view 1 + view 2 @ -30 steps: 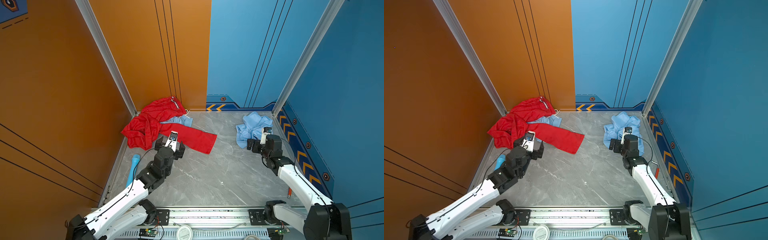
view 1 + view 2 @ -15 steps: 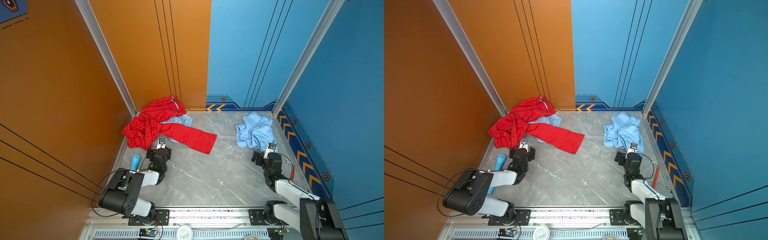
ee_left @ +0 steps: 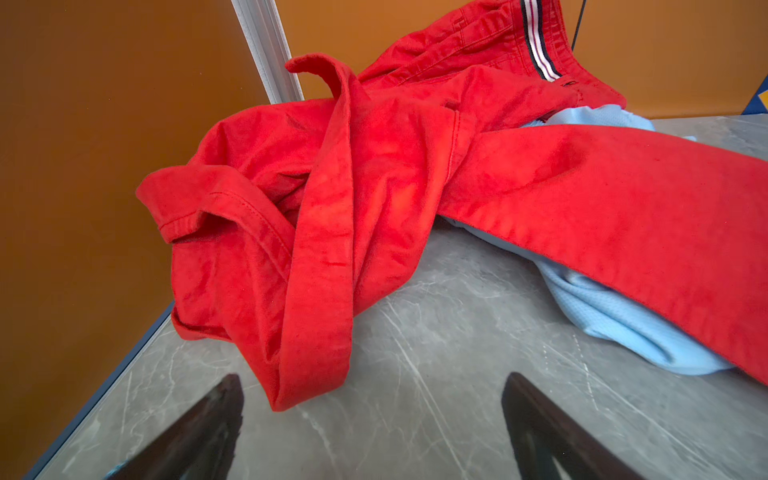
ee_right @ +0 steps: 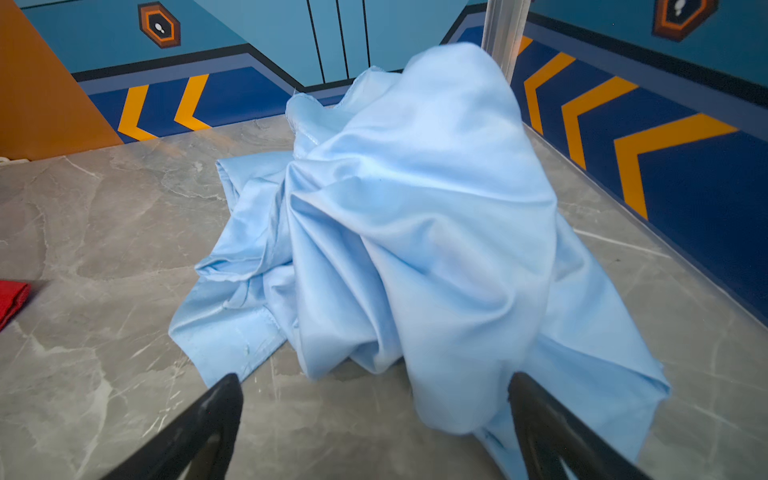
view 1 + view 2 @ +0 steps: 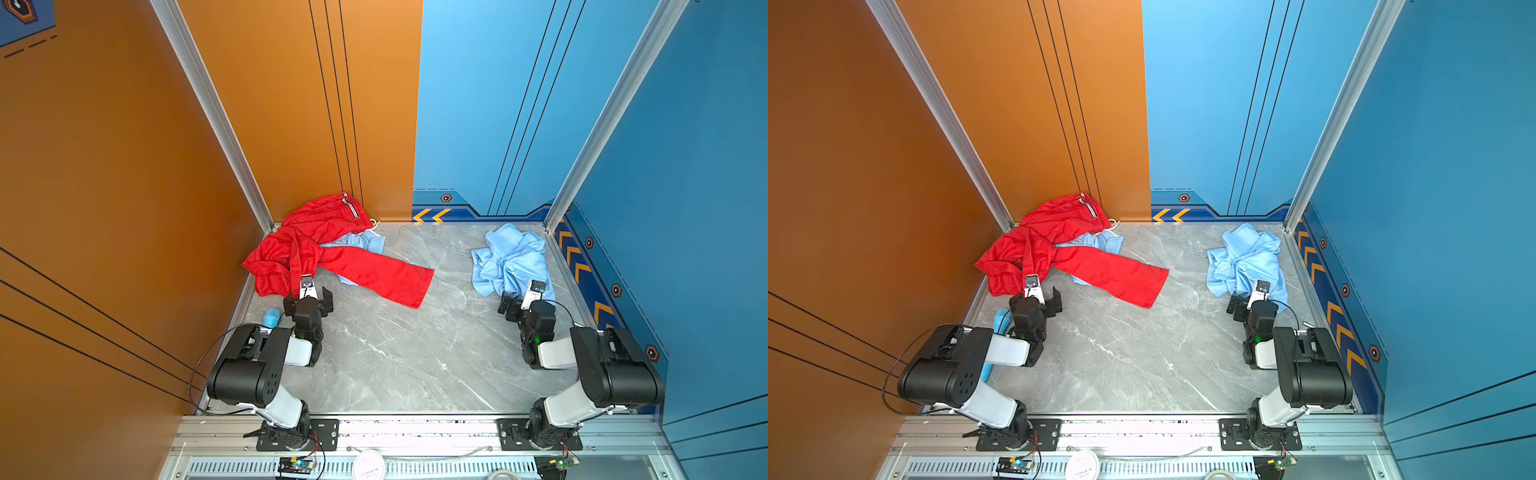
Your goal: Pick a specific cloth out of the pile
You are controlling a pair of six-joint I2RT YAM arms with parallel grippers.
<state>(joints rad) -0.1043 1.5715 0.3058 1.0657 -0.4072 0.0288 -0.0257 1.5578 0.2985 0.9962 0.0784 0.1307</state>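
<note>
The cloth (image 5: 513,259) (image 5: 1248,259) is a crumpled pale sky-blue garment lying alone by the back right corner. My right gripper (image 5: 519,297) (image 5: 1246,301) (image 4: 374,380) sits low just in front of it and is open. In the right wrist view the cloth (image 4: 415,232) has its near fold reaching one finger, ungripped. The pile (image 5: 328,249) (image 5: 1059,253) (image 3: 374,187) is red trousers over pale blue fabric in the back left corner. My left gripper (image 5: 309,293) (image 5: 1038,297) (image 3: 372,380) is open just short of a red fold.
A light blue tube-like thing (image 5: 272,318) (image 5: 1000,320) lies by the left wall beside my left arm. One red trouser leg (image 5: 386,276) stretches toward the middle of the grey marble floor (image 5: 395,353). Orange and blue walls close in three sides.
Both arms have drawn back from a stretched reach and folded up near the front rail. The grippers stayed open, and the cloth and the pile lie where they were.
</note>
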